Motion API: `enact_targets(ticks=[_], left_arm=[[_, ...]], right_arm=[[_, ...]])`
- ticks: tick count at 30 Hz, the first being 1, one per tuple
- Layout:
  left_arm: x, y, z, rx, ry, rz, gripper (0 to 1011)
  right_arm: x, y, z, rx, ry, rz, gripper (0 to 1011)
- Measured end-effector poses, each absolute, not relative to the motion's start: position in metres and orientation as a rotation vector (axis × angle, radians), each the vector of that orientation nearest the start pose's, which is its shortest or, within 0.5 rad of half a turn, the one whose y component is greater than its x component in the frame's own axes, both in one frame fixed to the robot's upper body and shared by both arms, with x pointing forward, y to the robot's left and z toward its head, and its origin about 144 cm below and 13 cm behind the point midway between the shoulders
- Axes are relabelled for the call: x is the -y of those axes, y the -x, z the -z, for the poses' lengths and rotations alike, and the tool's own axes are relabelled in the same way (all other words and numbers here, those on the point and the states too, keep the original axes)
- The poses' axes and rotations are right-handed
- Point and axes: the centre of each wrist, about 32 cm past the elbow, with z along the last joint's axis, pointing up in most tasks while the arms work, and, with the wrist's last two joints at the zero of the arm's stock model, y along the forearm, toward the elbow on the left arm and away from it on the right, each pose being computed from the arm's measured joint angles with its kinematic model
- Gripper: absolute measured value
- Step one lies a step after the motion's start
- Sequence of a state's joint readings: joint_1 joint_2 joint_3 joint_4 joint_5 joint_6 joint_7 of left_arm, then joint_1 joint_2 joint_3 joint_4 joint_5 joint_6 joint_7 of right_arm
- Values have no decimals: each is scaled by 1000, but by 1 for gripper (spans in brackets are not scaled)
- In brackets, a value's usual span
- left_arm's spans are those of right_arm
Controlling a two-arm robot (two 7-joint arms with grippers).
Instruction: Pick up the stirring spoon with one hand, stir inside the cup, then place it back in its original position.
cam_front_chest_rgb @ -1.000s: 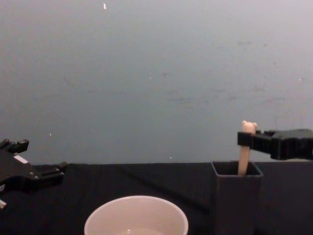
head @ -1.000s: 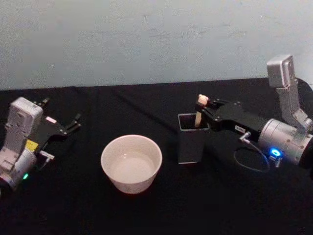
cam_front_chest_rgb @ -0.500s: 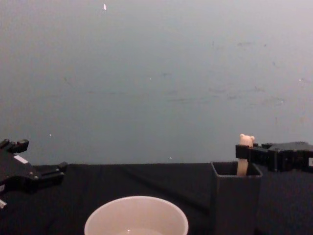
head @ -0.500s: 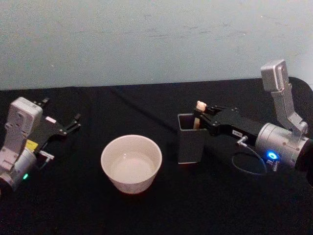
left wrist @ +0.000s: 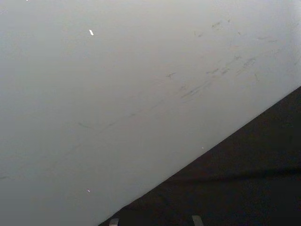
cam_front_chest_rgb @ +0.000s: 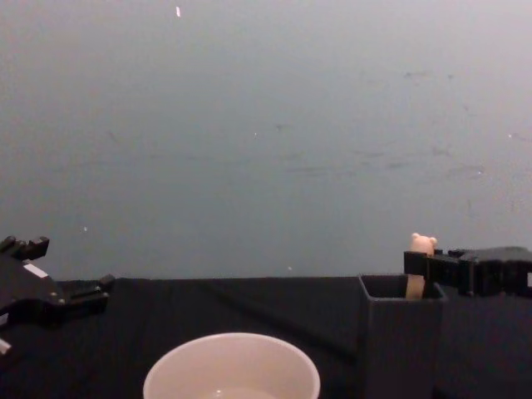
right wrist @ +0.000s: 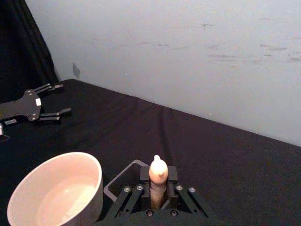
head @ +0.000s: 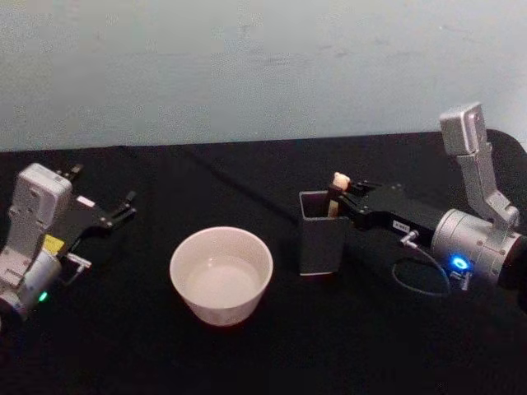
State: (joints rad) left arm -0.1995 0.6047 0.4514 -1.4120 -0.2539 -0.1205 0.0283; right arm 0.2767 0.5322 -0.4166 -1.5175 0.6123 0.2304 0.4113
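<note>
Item 1, holder [head: 321,243]: the tall dark grey square-mouthed box I take as my landmark. It stands upright on the black table [head: 247,354], its mouth open to the top. I also see it in the chest view [cam_front_chest_rgb: 401,341] and from the right wrist [right wrist: 123,181].

Item 2, stirring spoon [head: 336,191]: its cream-beige handle stands upright in the holder's right rear corner, with only the bear-head top and a short length of handle above the rim. From the chest I see the bear head [cam_front_chest_rgb: 422,243] just above the holder's right wall. The bowl is hidden inside; I cannot tell whether it touches the bottom.

Item 3, right gripper [head: 344,196]: it reaches in from the right of the holder, level with its rim. From the right wrist I see the handle [right wrist: 158,181] clamped between the two black fingers [right wrist: 145,181], so I record it as clenched on the spoon.

Item 4, cup [head: 221,273]: wide, round, cream-white, standing to the left of the holder with a clear gap between them, nearer me. Its inside looks pale and bare [right wrist: 54,195].

Item 5, left gripper [head: 123,207]: parked far to the left of the holder, beyond the cup, fingers spread apart and holding nothing [cam_front_chest_rgb: 79,293].
</note>
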Motion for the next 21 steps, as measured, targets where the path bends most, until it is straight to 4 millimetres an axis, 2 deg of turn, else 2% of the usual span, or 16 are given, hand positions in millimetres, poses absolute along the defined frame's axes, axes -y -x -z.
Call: enact_targets(ticks=[21], left_arm=[[-310,-489,-1140,285,-304,-1248,1001]], right_arm=[[274,-511,-1195,-182,138,828,213]])
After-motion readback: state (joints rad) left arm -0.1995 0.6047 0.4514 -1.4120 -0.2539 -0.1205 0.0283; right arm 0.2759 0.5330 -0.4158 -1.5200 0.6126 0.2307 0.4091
